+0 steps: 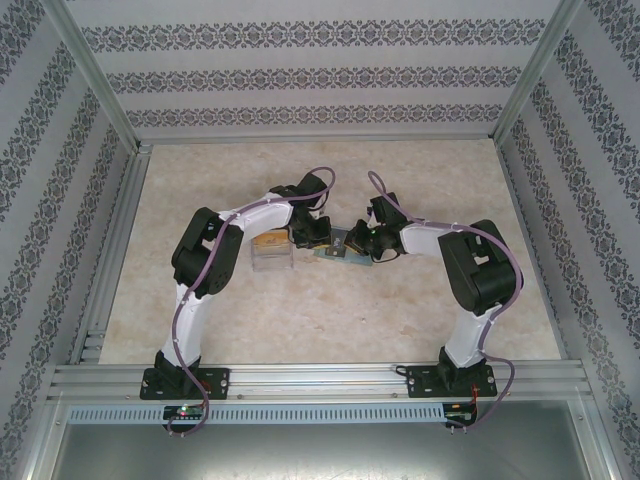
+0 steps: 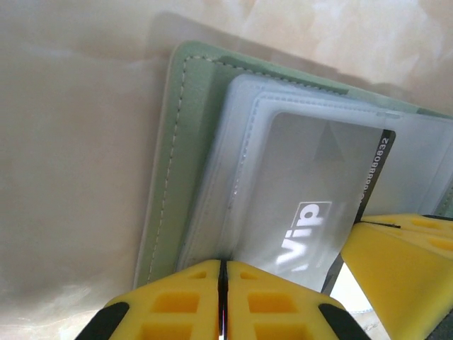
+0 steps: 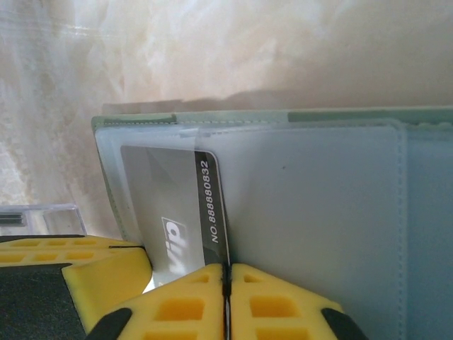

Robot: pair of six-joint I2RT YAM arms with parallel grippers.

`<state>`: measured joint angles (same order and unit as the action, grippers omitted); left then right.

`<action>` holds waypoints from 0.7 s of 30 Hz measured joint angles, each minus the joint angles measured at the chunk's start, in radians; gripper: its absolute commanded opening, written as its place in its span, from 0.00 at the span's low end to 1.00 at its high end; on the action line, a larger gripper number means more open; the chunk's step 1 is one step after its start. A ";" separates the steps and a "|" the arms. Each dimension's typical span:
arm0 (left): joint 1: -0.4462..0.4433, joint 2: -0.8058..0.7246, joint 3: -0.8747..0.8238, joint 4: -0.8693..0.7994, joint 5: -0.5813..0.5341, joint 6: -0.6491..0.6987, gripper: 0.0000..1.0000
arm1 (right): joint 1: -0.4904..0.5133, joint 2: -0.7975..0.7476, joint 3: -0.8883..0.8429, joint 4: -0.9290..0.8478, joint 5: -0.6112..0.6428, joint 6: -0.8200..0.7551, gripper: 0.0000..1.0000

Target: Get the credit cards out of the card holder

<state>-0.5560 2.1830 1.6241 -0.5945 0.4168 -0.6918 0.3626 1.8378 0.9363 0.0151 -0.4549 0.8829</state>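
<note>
The card holder lies open mid-table, with a pale green cover and clear plastic sleeves. One credit card sits in a sleeve. It looks grey through the plastic, with "vip" lettering and a dark numbered stripe that pokes out past the sleeve's edge. My left gripper is shut on the near edge of the holder's sleeves. My right gripper is shut on the card's striped edge. The two grippers meet over the holder, and the right fingers sit close beside the left ones.
A clear plastic box holding an orange card stands just left of the holder, under the left wrist, and its corner is close by. Beige marbled table lies open toward the near edge. Patterned walls enclose three sides.
</note>
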 measured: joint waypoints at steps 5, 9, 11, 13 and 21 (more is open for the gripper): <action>0.000 0.000 0.006 -0.010 -0.005 0.000 0.09 | -0.001 0.000 0.000 0.005 0.000 0.002 0.00; 0.000 0.002 0.013 -0.022 -0.010 0.000 0.07 | -0.014 0.000 -0.013 0.026 -0.014 0.001 0.00; 0.000 0.004 0.016 -0.026 -0.011 0.000 0.06 | -0.024 -0.005 -0.024 0.038 -0.022 0.000 0.00; 0.000 0.005 0.017 -0.027 -0.011 0.000 0.06 | -0.035 -0.016 -0.041 0.043 -0.029 -0.004 0.00; 0.000 0.006 0.019 -0.031 -0.011 0.000 0.06 | -0.101 -0.092 -0.112 0.042 -0.042 -0.030 0.00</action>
<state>-0.5560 2.1891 1.6436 -0.6250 0.4061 -0.6922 0.2615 1.7462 0.8242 0.0570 -0.4969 0.8532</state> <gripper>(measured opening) 0.062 0.057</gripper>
